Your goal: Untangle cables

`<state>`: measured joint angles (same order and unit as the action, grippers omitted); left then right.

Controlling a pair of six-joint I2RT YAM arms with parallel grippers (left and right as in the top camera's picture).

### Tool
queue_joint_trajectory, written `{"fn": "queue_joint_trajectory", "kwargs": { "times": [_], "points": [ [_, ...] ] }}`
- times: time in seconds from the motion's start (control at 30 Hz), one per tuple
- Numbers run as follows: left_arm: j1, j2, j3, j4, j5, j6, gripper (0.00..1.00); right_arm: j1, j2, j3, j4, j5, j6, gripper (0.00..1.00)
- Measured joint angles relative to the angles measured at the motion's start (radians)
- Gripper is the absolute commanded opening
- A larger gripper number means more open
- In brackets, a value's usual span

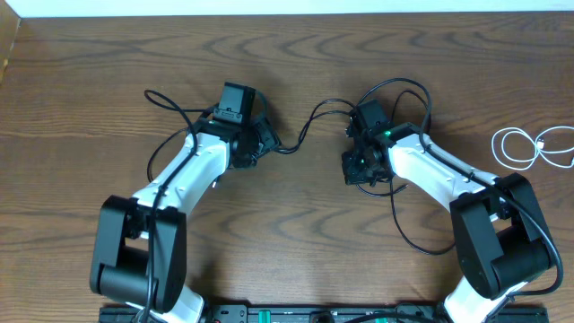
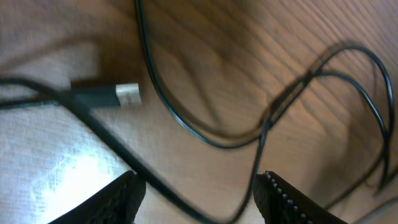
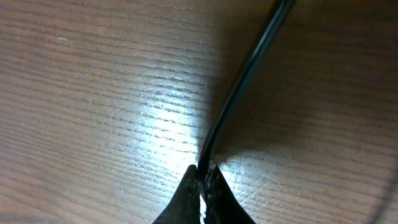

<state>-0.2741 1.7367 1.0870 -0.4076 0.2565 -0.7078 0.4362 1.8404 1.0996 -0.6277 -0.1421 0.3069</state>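
Observation:
A thin black cable (image 1: 305,121) runs across the wooden table between my two grippers. My left gripper (image 1: 265,141) is open. In the left wrist view its jaws (image 2: 200,198) straddle a strand of black cable (image 2: 186,121), which loops on the table, without clamping it. A black plug with a silver tip (image 2: 127,94) lies just ahead. My right gripper (image 1: 359,169) is shut on the black cable; the right wrist view shows its fingertips (image 3: 204,180) pinching the cable (image 3: 249,74) just above the table. A coiled white cable (image 1: 525,146) lies apart at the far right.
Thicker black wires loop off both arms: one by the left arm (image 1: 166,100), one above the right wrist (image 1: 404,85) and one in front of the right arm (image 1: 417,242). The table's far edge (image 1: 287,13) runs along the top.

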Motion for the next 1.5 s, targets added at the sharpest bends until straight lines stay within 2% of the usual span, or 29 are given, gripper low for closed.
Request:
{"fn": "queue_joint_trajectory", "kwargs": {
  "times": [0.07,0.1,0.17,0.2,0.43,0.5,0.6,0.73,0.87,1.0,1.17,1.5],
  "points": [
    [0.0,0.015,0.0,0.016,-0.014,-0.003,0.57,0.0,0.0,0.0,0.0,0.0,0.0,0.01],
    [0.0,0.023,0.0,0.026,-0.021,-0.007,0.46,0.0,0.0,0.0,0.0,0.0,0.0,0.01],
    [0.0,0.032,0.0,0.049,-0.027,-0.018,0.11,0.0,0.0,0.0,0.0,0.0,0.0,0.01],
    [0.0,0.034,0.0,0.062,-0.03,-0.023,0.07,0.0,0.0,0.0,0.0,0.0,0.0,0.01],
    [0.0,0.019,0.0,0.09,-0.038,-0.001,0.07,0.0,0.0,0.0,-0.016,0.01,0.009,0.01],
    [0.003,-0.026,0.001,0.09,-0.042,0.032,0.07,-0.004,0.0,0.0,-0.056,0.048,0.052,0.01],
    [0.035,-0.187,0.016,0.094,-0.079,0.081,0.08,-0.025,-0.003,0.0,-0.13,0.145,0.136,0.01],
    [0.169,-0.385,0.031,0.089,-0.126,0.103,0.08,-0.054,-0.003,0.0,-0.154,0.196,0.173,0.01],
    [0.315,-0.49,0.05,0.05,-0.159,0.107,0.08,-0.068,-0.004,0.0,-0.161,0.217,0.185,0.01],
    [0.386,-0.488,0.05,-0.018,-0.166,0.108,0.08,-0.069,-0.012,-0.001,-0.156,0.222,0.185,0.01],
    [0.396,-0.454,0.05,-0.093,-0.166,0.109,0.08,-0.074,-0.094,-0.002,-0.118,0.222,0.153,0.01],
    [0.396,-0.342,0.05,-0.281,-0.166,0.111,0.08,-0.164,-0.473,-0.001,-0.01,0.23,0.101,0.01]
  ]
}}
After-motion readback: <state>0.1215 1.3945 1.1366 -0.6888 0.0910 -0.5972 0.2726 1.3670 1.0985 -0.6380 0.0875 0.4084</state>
